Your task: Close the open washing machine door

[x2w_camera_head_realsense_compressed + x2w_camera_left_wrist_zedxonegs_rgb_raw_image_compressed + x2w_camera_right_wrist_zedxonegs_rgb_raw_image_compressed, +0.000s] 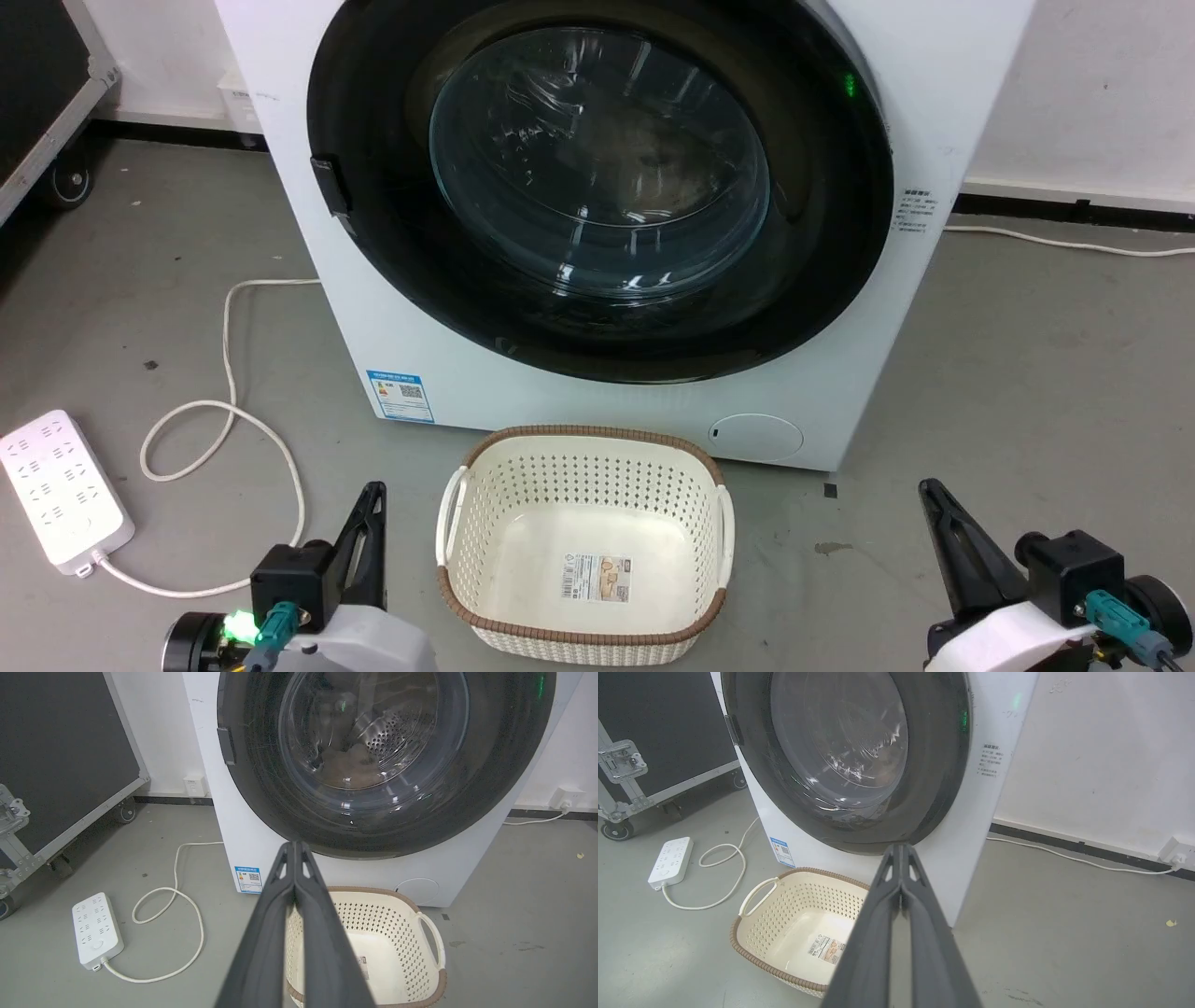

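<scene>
You have the washing machine door (597, 196) sitting flat against the front of the white machine (308, 280), its glass bowl facing you. Your left gripper (294, 848) and right gripper (901, 849) each have their fingers clenched together on nothing. They sit well above the floor (1027, 373), either side of the cream basket (588, 434) and well apart from the door.

The washing machine door (597, 187), round and glossy black with a bulging clear glass window, stood upright and shut flush.
</scene>
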Controlling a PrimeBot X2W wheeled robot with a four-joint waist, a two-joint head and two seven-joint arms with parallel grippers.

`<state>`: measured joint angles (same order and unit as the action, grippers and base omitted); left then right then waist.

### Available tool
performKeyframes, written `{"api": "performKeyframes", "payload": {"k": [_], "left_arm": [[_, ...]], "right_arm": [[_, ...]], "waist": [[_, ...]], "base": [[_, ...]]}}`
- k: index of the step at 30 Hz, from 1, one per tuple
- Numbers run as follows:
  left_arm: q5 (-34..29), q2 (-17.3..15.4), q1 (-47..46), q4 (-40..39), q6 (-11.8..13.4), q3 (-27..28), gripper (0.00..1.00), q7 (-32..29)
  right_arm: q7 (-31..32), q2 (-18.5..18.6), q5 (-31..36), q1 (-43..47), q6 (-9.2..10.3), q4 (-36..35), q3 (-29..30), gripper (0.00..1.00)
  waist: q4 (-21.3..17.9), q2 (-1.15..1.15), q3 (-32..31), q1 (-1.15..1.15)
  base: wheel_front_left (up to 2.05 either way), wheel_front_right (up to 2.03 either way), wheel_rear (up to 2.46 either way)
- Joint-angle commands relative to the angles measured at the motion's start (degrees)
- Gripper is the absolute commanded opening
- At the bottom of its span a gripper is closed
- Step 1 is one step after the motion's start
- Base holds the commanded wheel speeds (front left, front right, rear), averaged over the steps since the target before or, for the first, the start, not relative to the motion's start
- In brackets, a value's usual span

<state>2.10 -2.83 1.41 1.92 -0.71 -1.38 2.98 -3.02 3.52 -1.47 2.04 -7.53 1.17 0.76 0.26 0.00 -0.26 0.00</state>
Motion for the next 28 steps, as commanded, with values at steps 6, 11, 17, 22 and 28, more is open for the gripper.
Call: {"api": "performKeyframes", "payload": {"k": [6,11,17,22,28], "left_arm": [[-0.81,-0.04,-0.91,-0.71,0.31,0.44,0.00,-0.79],[-1.15,-0.04,-1.04,-1.03,0.41,0.69,0.00,-1.37],[-1.70,-0.05,-1.26,-1.55,0.59,1.09,0.00,-2.31],[-2.10,-0.05,-1.41,-1.92,0.71,1.38,0.00,-2.98],[-2.10,-0.05,-1.41,-1.92,0.71,1.38,0.00,-2.98]], "right_arm": [[0.81,-0.39,0.63,-0.99,0.04,-0.59,-0.27,0.00],[1.39,-0.46,0.85,-1.27,0.04,-0.74,-0.40,0.00],[2.34,-0.57,1.21,-1.72,0.04,-0.99,-0.61,0.00],[3.02,-0.64,1.47,-2.04,0.04,-1.17,-0.76,0.00],[3.02,-0.64,1.47,-2.04,0.04,-1.17,-0.76,0.00]], "waist": [[-0.06,0.00,0.06,0.00],[-0.12,0.00,0.12,0.00],[-0.20,0.00,0.20,0.00],[-0.26,0.00,0.26,0.00],[-0.26,0.00,0.26,0.00]], "base": [[0.00,0.00,0.00],[0.00,0.00,0.00],[0.00,0.00,0.00],[0.00,0.00,0.00],[0.00,0.00,0.00]]}}
